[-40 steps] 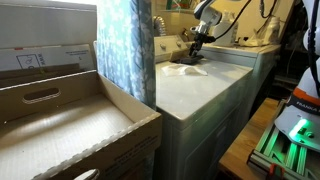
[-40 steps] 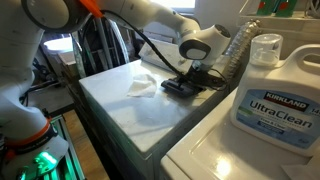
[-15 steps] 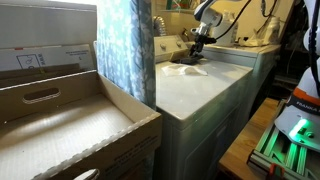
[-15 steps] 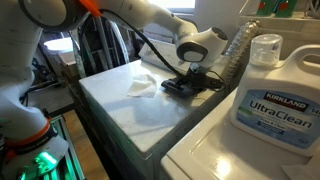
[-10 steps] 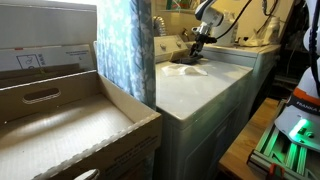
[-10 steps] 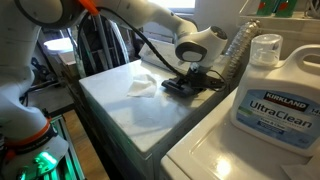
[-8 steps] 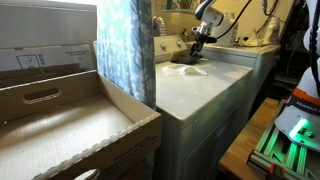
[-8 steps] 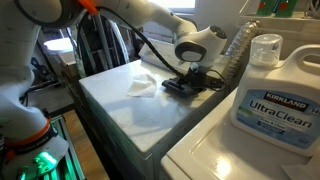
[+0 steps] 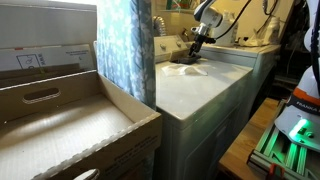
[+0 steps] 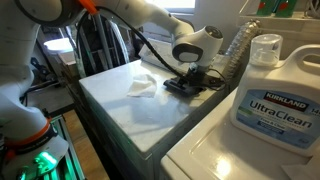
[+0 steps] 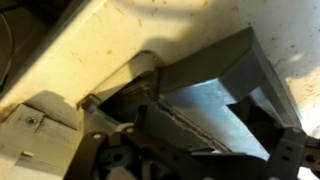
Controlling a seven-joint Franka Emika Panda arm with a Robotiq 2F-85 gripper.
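Noted white washer top (image 10: 125,120) across the centre of both exterior views (image 9: 200,95). Open cardboard box (image 9: 60,135) at lower left, patterned blue curtain (image 9: 125,45) just behind it, upper centre. Kirkland UltraClean detergent jug (image 10: 280,95) at right edge, upright, well apart from the gripper. White robot arm (image 10: 130,15) from upper left down to mid-frame. Crumpled white cloth (image 10: 142,86) on the washer top, left of centre, just beside a dark flat object (image 10: 176,87). Gripper (image 10: 192,80) low over that object at its right end, seemingly touching. Same spot upper right of centre (image 9: 196,52). Wrist view: grey angled surface (image 11: 210,100) close up. Jaws fully open; any grasp: cannot tell.
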